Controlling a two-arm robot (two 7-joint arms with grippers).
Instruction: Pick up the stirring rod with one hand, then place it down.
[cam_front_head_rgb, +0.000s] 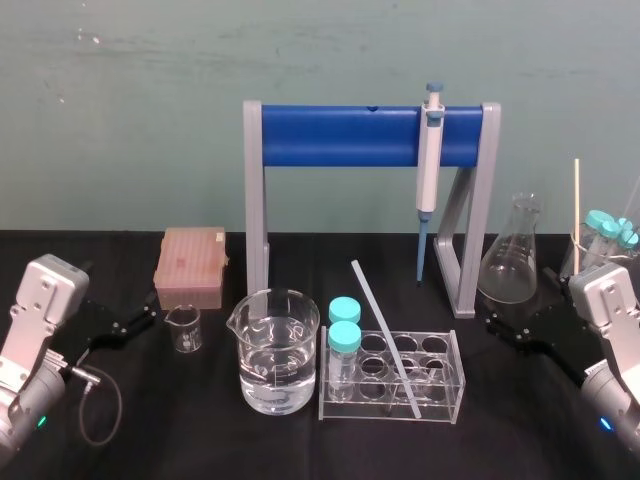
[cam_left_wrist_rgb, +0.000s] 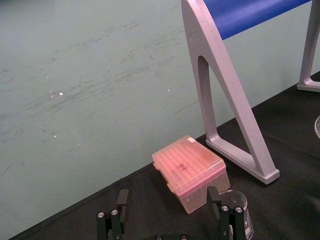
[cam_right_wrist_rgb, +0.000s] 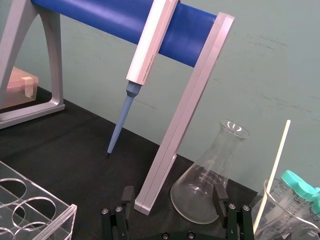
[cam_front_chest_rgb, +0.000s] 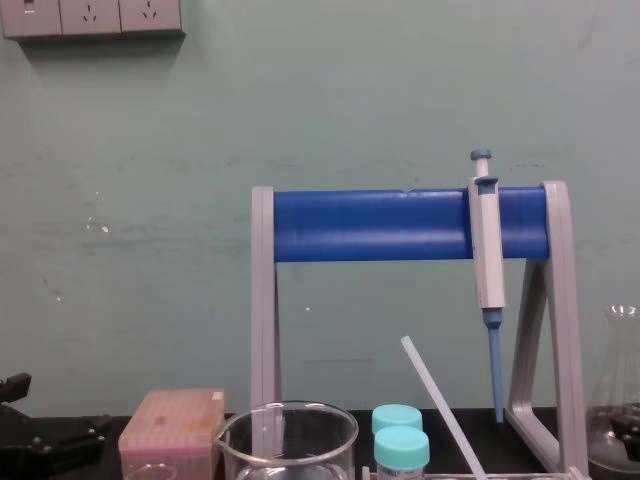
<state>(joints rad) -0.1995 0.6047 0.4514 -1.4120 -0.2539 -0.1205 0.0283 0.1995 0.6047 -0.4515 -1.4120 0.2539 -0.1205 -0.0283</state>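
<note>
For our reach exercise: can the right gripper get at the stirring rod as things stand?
Probably yes: the right gripper, open, sits beside the rack, and the stirring rod leans free above it.

stirring rod (cam_front_head_rgb: 385, 335): long, thin, straight, translucent white
rod pose: tilted, its lower end down in one of the holes of the clear rack (cam_front_head_rgb: 458, 385), its upper end leaning back and toward the robot's left, free above the rack
rod contact: borne by the rack, apart from both grippers
left gripper (cam_front_head_rgb: 148, 318): black, jaws apart and empty, at the left side of the table (cam_front_head_rgb: 520, 440), well apart from the rod
right gripper (cam_front_head_rgb: 497, 325): black, jaws apart and empty, just beyond the rack's right end
</note>
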